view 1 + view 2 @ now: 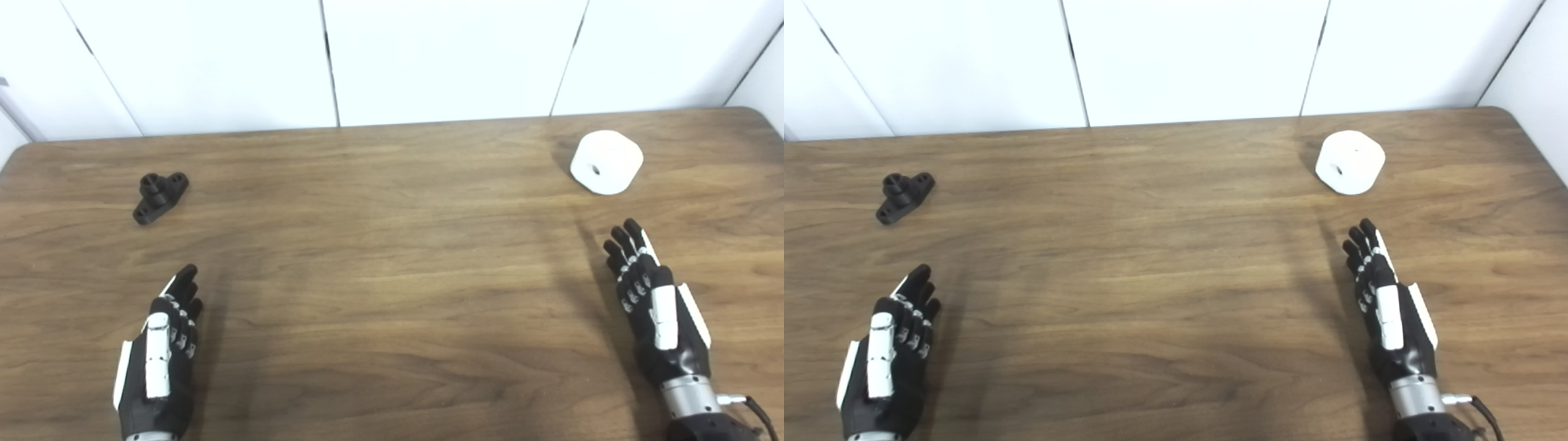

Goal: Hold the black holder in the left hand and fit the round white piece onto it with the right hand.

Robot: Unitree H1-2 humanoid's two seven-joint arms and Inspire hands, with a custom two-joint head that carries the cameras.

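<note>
Nearest to me, at the near edge of the wooden desk point(392, 294), my left hand point(160, 355) comes in close to the near-left corner, held edge-on above the wood with its fingers point(184, 288) straight and pressed side by side, pinching nothing. My right hand point(655, 306) comes in toward the near-right corner and reaches a little further up the desk than the left; its fingers point(625, 245) are also stretched out and lying close together (only slightly fanned at the tips), and they hold nothing either. Both hands cast a long soft shadow on the wood beside them. Between them the middle of the desk shows plain brown grain. Further out on the left side, well apart from my left hand and nearer the far edge than the near one, the black holder point(160, 196) lies on the wood: a small flat bracket with a hole at each end and a short round post standing up from its middle. On the right side, close to the far-right corner and beyond my right fingertips, sits the round white piece point(606, 162), a thick disc tilted toward me so its small centre hole shows. Behind the far edge stand white wall panels point(441, 55) with dark seams.
</note>
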